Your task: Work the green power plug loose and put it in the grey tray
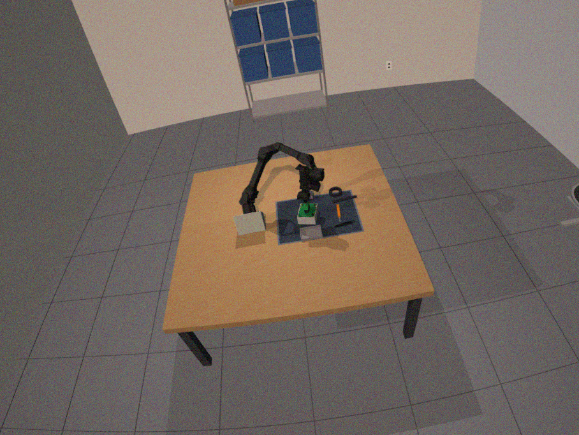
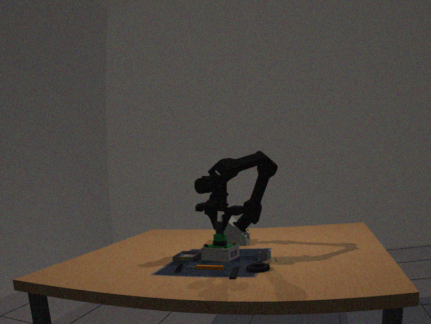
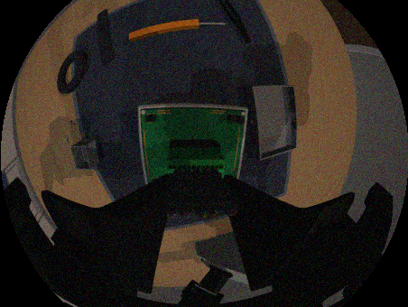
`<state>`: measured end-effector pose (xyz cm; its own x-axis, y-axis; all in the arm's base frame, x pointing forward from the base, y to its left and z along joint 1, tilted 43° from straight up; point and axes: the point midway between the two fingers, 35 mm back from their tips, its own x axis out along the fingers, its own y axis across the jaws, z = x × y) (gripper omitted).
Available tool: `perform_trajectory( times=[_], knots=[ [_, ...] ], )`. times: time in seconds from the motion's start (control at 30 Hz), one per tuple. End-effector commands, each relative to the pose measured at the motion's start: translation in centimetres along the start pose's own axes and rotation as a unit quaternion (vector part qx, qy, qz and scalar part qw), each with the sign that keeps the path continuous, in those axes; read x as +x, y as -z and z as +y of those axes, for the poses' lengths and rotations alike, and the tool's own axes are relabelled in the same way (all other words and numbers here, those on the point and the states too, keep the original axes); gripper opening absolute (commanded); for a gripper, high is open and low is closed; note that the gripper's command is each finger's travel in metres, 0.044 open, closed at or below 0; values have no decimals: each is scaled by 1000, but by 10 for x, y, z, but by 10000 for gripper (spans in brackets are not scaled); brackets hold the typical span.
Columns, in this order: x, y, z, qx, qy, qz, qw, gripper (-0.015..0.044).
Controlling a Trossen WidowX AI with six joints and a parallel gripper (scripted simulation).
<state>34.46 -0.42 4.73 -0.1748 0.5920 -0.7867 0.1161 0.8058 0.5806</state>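
My desk [image 1: 290, 276] [image 2: 295, 279] carries everything here, its top a warm wood tone. My arm [image 1: 256, 175] [image 2: 261, 185] arches over it and comes down over the mat [image 1: 290, 229] [image 2: 243, 271] [image 3: 171, 68], which is dark blue with a pale border. On the mat sits the box [image 1: 307, 221] [image 2: 215, 254], light-walled, with the green board [image 3: 158, 131] [image 2: 232, 245] as its top. Near the box, on the mat, lies the tray [image 1: 311, 225] [image 2: 181, 259] [image 3: 271, 122], grey and shallow, with no plug in it. Also on the mat are the screwdriver [image 1: 338, 211] [image 2: 210, 267] [image 3: 164, 29], its handle orange, and 2 dark slim tools [image 1: 344, 199] [image 2: 234, 272] [image 3: 105, 38]. The ring [image 1: 335, 187] [image 2: 257, 264] [image 3: 60, 81], black and round, lies flat at the mat's edge. A small grey block [image 2: 263, 255] [image 3: 85, 154] sits at that edge too. My fingers [image 1: 306, 201] [image 2: 220, 233] point down over the board, closed on the plug [image 2: 220, 238], which is green and stands above the board at its dark socket [image 2: 219, 243]. I can't tell how deep it sits, since my own fingers hide most of it from the wrist view.
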Motion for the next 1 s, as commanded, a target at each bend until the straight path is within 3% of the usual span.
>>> perform_trajectory(
  times=[0.0,0.33,0.77,0.97],
  knots=[
    [-20,3,-3,4,0,-21,1000,0],
    [-18,3,-23,2,-116,-22,993,0],
    [-24,3,-1,4,18,-21,1000,0],
    [-24,3,-6,4,-11,-21,1000,0]
  ],
)
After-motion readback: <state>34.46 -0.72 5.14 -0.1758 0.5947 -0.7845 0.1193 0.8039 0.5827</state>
